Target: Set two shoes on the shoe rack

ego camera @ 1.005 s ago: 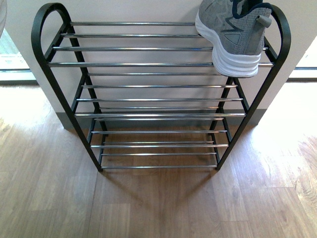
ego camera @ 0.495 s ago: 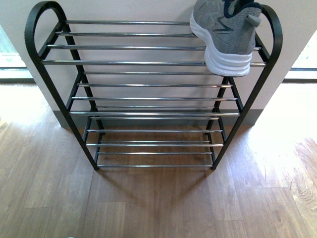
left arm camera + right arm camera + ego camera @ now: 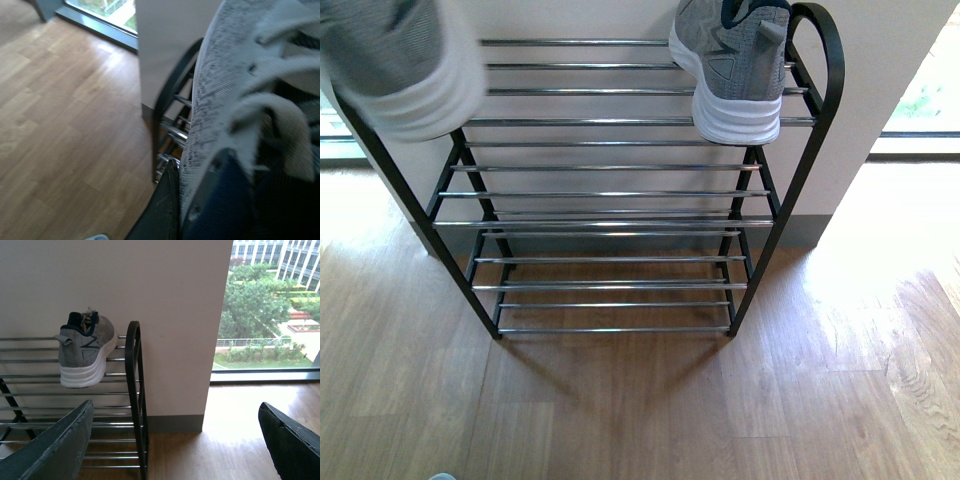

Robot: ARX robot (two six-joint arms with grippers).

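Floor [image 3: 640,400]: light wood boards.
Wall [image 3: 165,300]: plain, window [image 3: 265,305] beside.
Rack [image 3: 590,121]: 1 sneaker [image 3: 735,70] on top.
Left fingers [image 3: 161,212]: hold 2nd sneaker [image 3: 220,100].
Right fingers [image 3: 60,445]: wide apart, empty.

Left gripper [image 3: 167,200]: only one black finger [image 3: 159,215] is visible, pressed flat against the knit side of a grey knit sneaker with a thick white sole [image 3: 395,65]. The opposite finger is hidden behind the shoe. The hold is at the left end arch of the black-framed shoe rack with chrome-rod shelves [image 3: 620,122], level with its top tier.

Right gripper [image 3: 170,440]: the two dark grey fingers [image 3: 50,445] are spread wide with nothing between them. It sits in front of the rack, off its right end arch.

Neither arm appears in the front view.
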